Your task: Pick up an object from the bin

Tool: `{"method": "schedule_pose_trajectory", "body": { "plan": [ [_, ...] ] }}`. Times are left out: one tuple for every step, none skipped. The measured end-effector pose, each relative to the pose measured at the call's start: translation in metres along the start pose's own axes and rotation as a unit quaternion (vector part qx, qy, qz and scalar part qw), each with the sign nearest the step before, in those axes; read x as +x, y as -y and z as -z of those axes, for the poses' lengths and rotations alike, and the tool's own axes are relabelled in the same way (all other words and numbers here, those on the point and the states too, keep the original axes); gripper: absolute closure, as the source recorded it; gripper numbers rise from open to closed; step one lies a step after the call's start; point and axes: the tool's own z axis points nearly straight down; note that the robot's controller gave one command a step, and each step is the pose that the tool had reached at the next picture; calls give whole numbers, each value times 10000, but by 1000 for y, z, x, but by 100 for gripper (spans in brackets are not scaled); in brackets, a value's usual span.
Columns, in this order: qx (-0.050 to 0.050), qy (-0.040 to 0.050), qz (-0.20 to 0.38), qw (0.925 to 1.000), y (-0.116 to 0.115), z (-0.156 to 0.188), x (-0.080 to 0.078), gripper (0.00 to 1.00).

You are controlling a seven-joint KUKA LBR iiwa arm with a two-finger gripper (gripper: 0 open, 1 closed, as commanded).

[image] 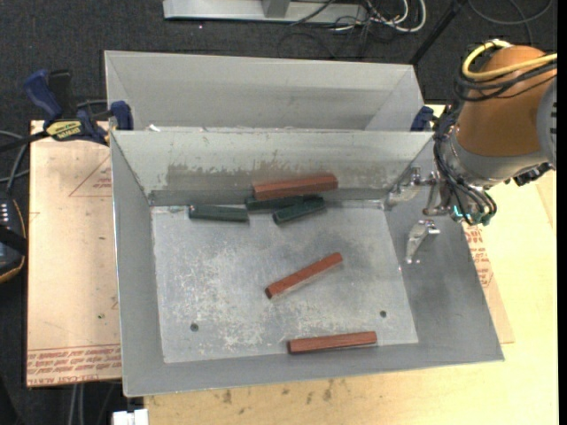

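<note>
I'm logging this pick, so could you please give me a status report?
Gripper over bin's right wall, no thing under it. Nearest: tilted red bar, mid-floor. Bare floor between.

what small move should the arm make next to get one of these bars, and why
Probably shift the gripper leftward toward the slanted red-brown rectangular bar mid-floor. The gripper hangs over the grey metal bin's right wall, above no piece, and that bar lies nearest, apart from the others.

The gripper (418, 237) hangs over the bin's (447, 308) right wall, apart from the central red-brown bar (304, 275).
</note>
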Motion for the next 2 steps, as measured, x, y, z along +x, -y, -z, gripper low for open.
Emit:
{"method": "schedule_pose_trajectory", "body": {
  "plan": [
    [5,36,14,10000,-1,5,-2,0],
    [-2,53,-499,9987,-58,-70,2,0]
  ]
}}
